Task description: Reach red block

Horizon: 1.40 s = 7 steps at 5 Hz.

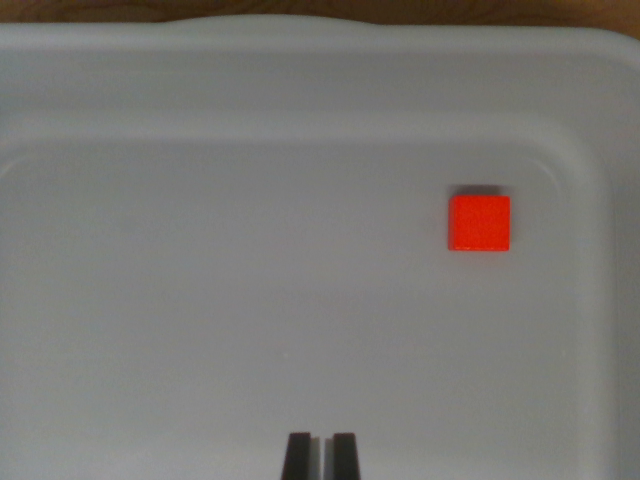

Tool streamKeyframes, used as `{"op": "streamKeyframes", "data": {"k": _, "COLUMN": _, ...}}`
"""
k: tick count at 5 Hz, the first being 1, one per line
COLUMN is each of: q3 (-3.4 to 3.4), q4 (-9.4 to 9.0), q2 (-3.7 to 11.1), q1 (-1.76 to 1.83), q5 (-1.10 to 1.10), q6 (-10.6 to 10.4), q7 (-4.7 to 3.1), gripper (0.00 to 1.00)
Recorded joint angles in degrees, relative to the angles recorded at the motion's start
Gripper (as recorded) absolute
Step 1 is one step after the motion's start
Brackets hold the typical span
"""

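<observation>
A small red block lies flat on the floor of a pale grey tray, toward the wrist view's right and upper part. My gripper shows at the bottom centre as two dark fingertips nearly touching, with only a thin slit between them and nothing held. The block is well apart from the fingertips, up and to the right of them.
The tray's raised rim runs along the top and curves down the right side. A strip of wooden surface shows beyond the top rim.
</observation>
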Motion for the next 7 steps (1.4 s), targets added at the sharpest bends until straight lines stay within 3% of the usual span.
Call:
{"op": "streamKeyframes", "data": {"k": 1, "q3": 0.0, "q4": 0.0, "q2": 0.0, "q1": 0.0, "q5": 0.0, "q6": 0.0, "q7": 0.0, "gripper": 0.0}}
{"op": "streamKeyframes", "data": {"k": 2, "q3": -0.24, "q4": -0.19, "q2": 1.92, "q1": -0.46, "q5": 0.0, "q6": -1.8, "q7": -0.46, "gripper": 0.0}}
{"op": "streamKeyframes", "data": {"k": 3, "q3": -0.24, "q4": -0.19, "q2": 1.92, "q1": -0.46, "q5": 0.0, "q6": -1.8, "q7": -0.46, "gripper": 0.0}}
{"op": "streamKeyframes", "data": {"k": 4, "q3": -0.5, "q4": -0.4, "q2": 3.97, "q1": -0.94, "q5": 0.0, "q6": -3.72, "q7": -0.94, "gripper": 0.0}}
{"op": "streamKeyframes", "data": {"k": 5, "q3": -0.5, "q4": -0.4, "q2": 3.97, "q1": -0.94, "q5": 0.0, "q6": -3.72, "q7": -0.94, "gripper": 0.0}}
{"op": "streamKeyframes", "data": {"k": 6, "q3": -0.79, "q4": -0.63, "q2": 6.33, "q1": -1.5, "q5": 0.0, "q6": -5.93, "q7": -1.5, "gripper": 0.0}}
{"op": "streamKeyframes", "data": {"k": 7, "q3": -0.79, "q4": -0.63, "q2": 6.33, "q1": -1.5, "q5": 0.0, "q6": -5.93, "q7": -1.5, "gripper": 0.0}}
